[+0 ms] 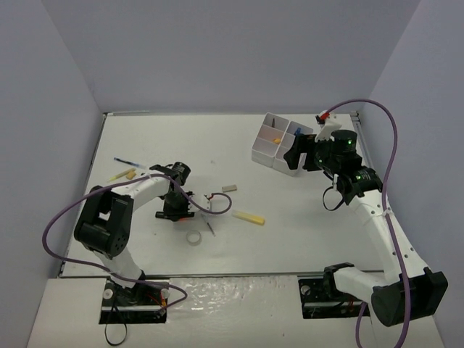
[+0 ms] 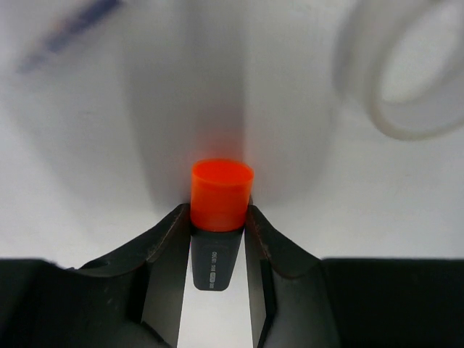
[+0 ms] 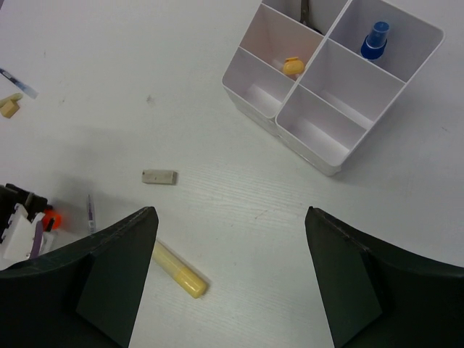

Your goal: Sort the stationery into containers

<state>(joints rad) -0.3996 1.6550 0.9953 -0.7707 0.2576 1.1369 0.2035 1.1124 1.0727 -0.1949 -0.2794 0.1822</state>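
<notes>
My left gripper (image 2: pixel 219 217) is shut on the black marker with the orange cap (image 2: pixel 221 192), low over the table at centre left (image 1: pixel 203 199). The clear tape ring (image 1: pixel 193 237) lies just near it and shows blurred in the left wrist view (image 2: pixel 406 72). The thin grey stick (image 1: pixel 211 228), yellow bar (image 1: pixel 249 217) and small grey block (image 1: pixel 229 188) lie loose mid-table. The white six-compartment tray (image 1: pixel 270 125) stands far right; the blue-capped bottle (image 3: pixel 375 40) is in one compartment. My right gripper (image 3: pixel 228 246) is open and empty, above the table beside the tray (image 1: pixel 293 156).
A small yellow piece (image 3: pixel 292 67) lies in another tray compartment. A blue pen (image 1: pixel 129 162) and a small yellow item (image 1: pixel 123 174) lie at the far left. A purple cable loops beside the left gripper (image 1: pixel 221 206).
</notes>
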